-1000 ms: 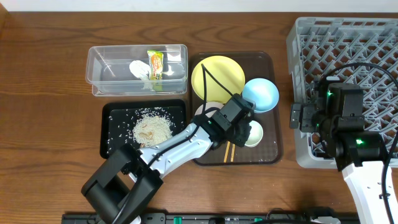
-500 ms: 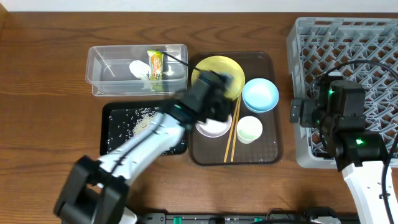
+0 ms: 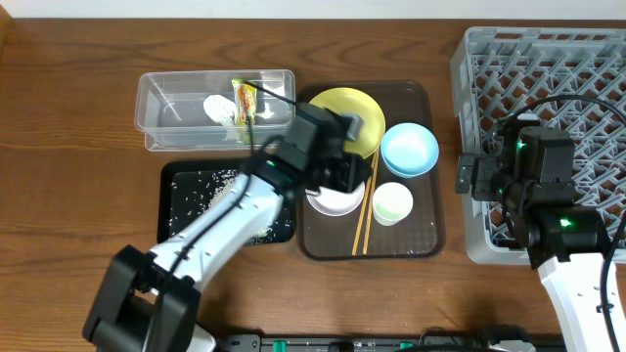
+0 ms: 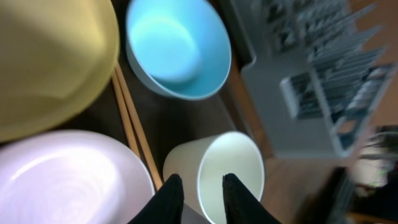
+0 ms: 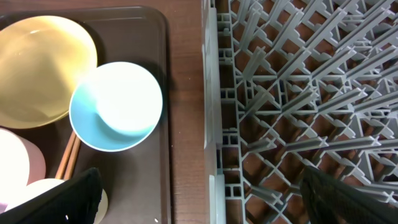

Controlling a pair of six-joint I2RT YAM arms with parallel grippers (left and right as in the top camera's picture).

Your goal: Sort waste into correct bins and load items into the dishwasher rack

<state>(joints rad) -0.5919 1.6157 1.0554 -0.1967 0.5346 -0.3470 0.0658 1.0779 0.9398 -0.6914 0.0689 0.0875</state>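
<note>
My left gripper (image 3: 352, 174) hovers over the brown tray, between the yellow plate (image 3: 342, 112) and the white bowl (image 3: 335, 200). Its jaws stand a narrow gap apart and hold nothing. In the left wrist view the gripper (image 4: 200, 190) points down at the rim of the small white cup (image 4: 214, 171), with the chopsticks (image 4: 127, 118) and the light blue bowl (image 4: 177, 46) beyond it. My right gripper (image 5: 211, 199) is wide open over the left edge of the grey dishwasher rack (image 3: 548, 108). The clear tub (image 3: 176, 117) holds the wrapper (image 3: 245, 101) and the tissue (image 3: 217, 108). Rice lies on the black tray (image 3: 191, 200).
The brown serving tray (image 3: 421, 230) carries the plate, both bowls, the cup (image 3: 392, 203) and the chopsticks (image 3: 364, 210). A strip of bare wood table (image 5: 186, 124) separates it from the rack (image 5: 298, 93). My left arm lies across the black tray.
My left arm pulled back from the cup and chopsticks towards the plate and now hovers by the white bowl. Its jaws stayed slightly parted. The right arm stayed put.
</note>
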